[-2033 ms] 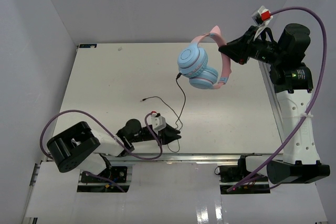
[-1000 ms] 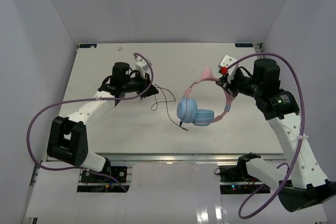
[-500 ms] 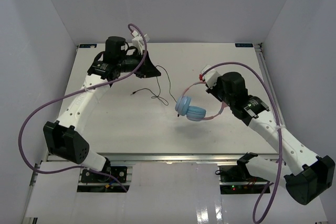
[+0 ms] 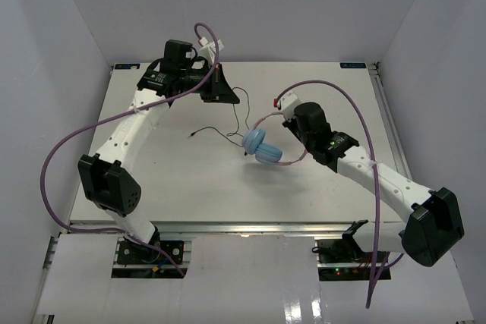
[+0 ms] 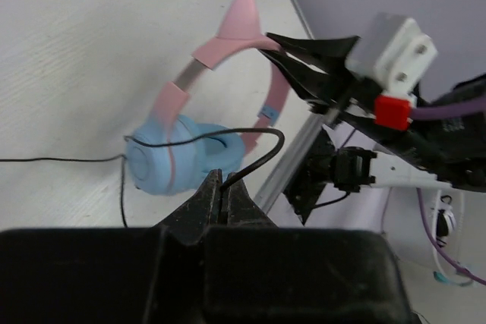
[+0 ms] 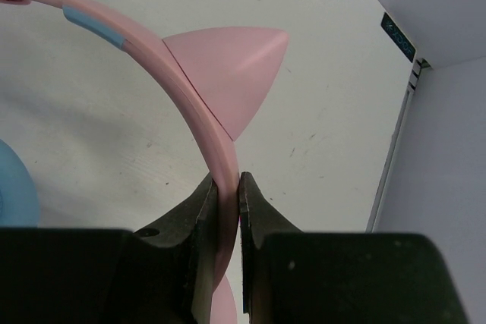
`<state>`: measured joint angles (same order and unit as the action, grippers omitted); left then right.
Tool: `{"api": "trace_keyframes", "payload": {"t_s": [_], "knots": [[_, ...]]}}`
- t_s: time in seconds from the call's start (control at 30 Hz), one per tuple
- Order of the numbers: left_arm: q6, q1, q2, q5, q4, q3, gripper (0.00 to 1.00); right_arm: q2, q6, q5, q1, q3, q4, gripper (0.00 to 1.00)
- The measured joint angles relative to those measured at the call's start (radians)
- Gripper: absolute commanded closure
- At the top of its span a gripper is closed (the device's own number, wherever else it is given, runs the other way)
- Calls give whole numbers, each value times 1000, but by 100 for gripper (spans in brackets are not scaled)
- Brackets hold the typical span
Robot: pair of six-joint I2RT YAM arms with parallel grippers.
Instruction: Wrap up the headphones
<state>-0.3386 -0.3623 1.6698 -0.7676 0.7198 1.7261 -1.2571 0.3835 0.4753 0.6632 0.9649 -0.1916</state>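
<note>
The headphones [image 4: 263, 147] have light-blue earcups and a pink headband with cat-ear points. They hang tilted just over the middle of the table. My right gripper [image 4: 288, 121] is shut on the pink headband [image 6: 199, 123], just below one cat ear [image 6: 228, 66]. At the back of the table my left gripper [image 4: 227, 94] is shut on the thin black cord [image 5: 254, 163]. From there the cord [image 4: 236, 115] runs down to the earcups [image 5: 176, 161]. Its loose end with the plug [image 4: 192, 135] lies on the table left of the headphones.
Thick purple cables [image 4: 72, 142] arc from both arms. The white table [image 4: 159, 180] is walled at the back and both sides. A metal rail [image 4: 387, 123] runs along its right edge.
My left gripper has carried the cord back. My right gripper has swung the headphones left and lower, towards the table's middle. The left grip has closed on the cord; the right has stayed shut.
</note>
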Motion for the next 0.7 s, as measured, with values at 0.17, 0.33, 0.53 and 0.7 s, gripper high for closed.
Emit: {"api": "trace_keyframes", "payload": {"t_s": [0.17, 0.33, 0.53, 0.7], "knots": [[-19, -25, -93, -90, -19, -126, 100, -20, -11, 114, 0, 3, 107, 92], [1, -48, -142, -124, 17, -213, 100, -62, -5, 158, 0, 72, 158, 92], [42, -82, -122, -104, 74, -213, 100, -91, -29, 112, 0, 158, 130, 92], [-24, -169, -30, -84, 15, -170, 100, -120, -159, -6, 0, 220, 56, 92]]}}
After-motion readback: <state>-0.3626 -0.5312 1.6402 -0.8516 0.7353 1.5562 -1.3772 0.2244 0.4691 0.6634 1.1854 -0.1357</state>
